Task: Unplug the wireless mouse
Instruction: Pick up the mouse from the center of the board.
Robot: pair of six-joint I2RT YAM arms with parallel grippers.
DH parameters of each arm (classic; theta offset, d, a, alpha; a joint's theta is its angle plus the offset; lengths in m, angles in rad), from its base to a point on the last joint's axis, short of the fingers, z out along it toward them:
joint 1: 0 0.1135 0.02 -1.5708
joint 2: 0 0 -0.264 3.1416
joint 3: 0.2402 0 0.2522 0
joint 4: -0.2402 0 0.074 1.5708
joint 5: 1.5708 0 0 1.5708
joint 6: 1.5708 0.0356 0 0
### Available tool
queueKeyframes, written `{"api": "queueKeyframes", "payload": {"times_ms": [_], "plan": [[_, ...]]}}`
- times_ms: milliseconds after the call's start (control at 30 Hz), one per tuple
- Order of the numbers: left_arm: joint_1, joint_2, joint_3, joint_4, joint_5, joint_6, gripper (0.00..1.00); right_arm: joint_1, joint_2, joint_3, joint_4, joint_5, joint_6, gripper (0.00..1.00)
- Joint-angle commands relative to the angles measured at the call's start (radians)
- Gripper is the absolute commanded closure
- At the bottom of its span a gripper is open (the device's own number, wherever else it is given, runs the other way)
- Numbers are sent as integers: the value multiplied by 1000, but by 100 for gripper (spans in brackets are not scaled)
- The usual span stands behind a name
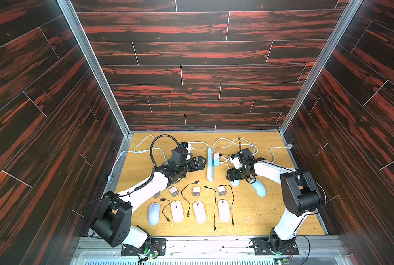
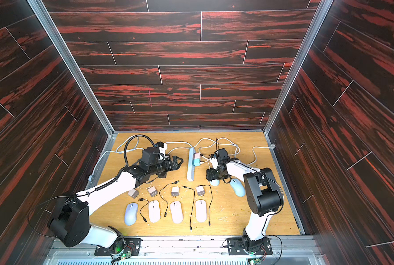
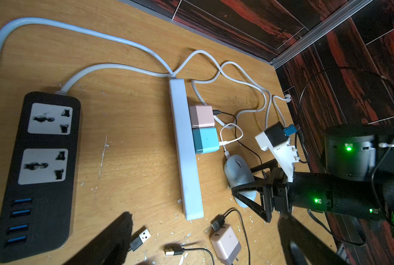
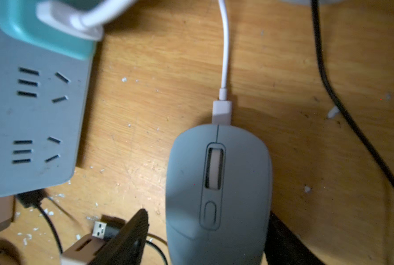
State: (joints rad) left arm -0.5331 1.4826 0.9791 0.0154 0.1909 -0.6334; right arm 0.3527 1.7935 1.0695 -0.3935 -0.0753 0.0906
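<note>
The grey-blue mouse [image 4: 237,183] lay flat on the table [image 1: 248,218], just beside the pale power strip [image 3: 186,149]. A white cable [image 4: 225,57] ran from the teal charger [image 3: 206,140] on the strip, and its plug [image 4: 222,112] sat in the mouse's front end. The right gripper [image 3: 242,179] straddled the mouse body with fingers spread, not clamped (bare wood showed between one finger [image 4: 131,234] and the shell). The left gripper [image 1: 204,163] hung on the strip's other side, jaws fully apart, holding nothing.
</note>
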Motion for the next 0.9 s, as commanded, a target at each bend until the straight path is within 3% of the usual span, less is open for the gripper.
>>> {"api": "queueKeyframes", "payload": {"times_ms": [0, 367, 600, 767, 867], "plan": [[4, 15, 5, -6, 17, -2, 1, -1, 5, 4, 4, 47, -23, 26], [5, 17, 3, -9, -31, -21, 1, 43, 45, 20, -28, 121, -58, 30], [30, 11, -24, 34, -139, -148, 0, 58, 51, 19, -32, 144, -51, 39], [61, 57, -35, 149, -69, -270, 0, 60, 5, -4, -10, 126, -17, 51], [61, 101, -2, 186, 13, -293, 1, 60, -61, -34, 18, 101, 22, 63]]}}
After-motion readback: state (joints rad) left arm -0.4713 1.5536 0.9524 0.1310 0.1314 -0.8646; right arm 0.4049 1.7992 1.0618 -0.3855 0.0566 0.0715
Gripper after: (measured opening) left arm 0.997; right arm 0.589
